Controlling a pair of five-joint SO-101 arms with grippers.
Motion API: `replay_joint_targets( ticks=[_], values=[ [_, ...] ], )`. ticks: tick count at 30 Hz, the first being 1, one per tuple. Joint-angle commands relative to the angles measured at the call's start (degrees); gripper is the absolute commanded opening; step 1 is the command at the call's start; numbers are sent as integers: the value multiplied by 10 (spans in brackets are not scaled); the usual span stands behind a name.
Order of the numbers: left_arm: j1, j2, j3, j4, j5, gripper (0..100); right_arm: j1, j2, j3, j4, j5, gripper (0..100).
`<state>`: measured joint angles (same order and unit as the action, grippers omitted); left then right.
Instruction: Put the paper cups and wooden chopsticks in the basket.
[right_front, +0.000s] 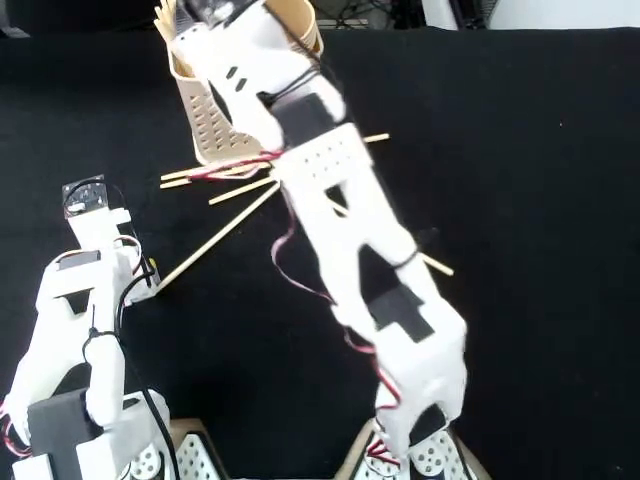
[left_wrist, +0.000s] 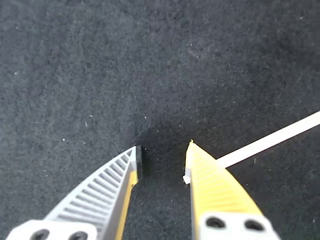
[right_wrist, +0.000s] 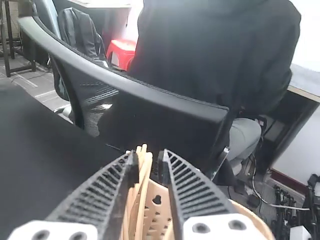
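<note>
Left wrist view: the left gripper (left_wrist: 162, 150) hangs released over the black table (left_wrist: 100, 60), jaws apart and empty. The near end of a loose chopstick (left_wrist: 270, 141) lies just beside its yellow finger (left_wrist: 215, 195), outside the gap. High view: the stick's long axis runs diagonally from the left gripper toward the basket (right_front: 215, 125), where further loose sticks (right_front: 240, 190) lie by the wall. Right wrist view: the right gripper (right_wrist: 147, 154) is clenched on the wall of the lifted basket, a bundle of chopsticks (right_wrist: 143, 167) inside it. The left arm is judged nearer the long stick; its jaws would need a sideways shift to straddle it.
</note>
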<state>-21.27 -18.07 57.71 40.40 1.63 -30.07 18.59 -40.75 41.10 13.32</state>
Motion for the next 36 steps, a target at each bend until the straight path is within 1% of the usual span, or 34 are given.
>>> replay_joint_targets(
  ticks=[1,4,7,14,16,18,22,24,26,31,34,36],
  values=[
    [12,-3,-2,-8,4,170,-3,-97,-33,125,1,79],
    [12,-3,-3,-8,4,170,17,-135,-32,221,32,122],
    [12,-3,-3,-8,4,170,33,-145,-33,295,37,175],
    [12,-3,-3,-7,4,170,84,-146,-34,478,81,177],
    [12,-3,-3,-7,4,170,116,-143,-32,522,104,177],
    [12,-3,-3,-7,4,170,165,-141,-30,549,123,177],
    [12,-3,-4,-8,4,170,269,-142,2,550,160,176],
    [12,-3,-4,-9,4,170,303,-135,42,517,184,176],
    [12,-3,-4,-9,4,170,328,-117,112,433,200,176],
    [12,-3,-2,-10,4,170,332,-42,289,127,233,177],
    [12,-3,-1,-10,4,170,326,8,347,-73,233,177],
    [12,-3,-1,-10,4,170,317,50,364,-176,234,177]
  ],
)
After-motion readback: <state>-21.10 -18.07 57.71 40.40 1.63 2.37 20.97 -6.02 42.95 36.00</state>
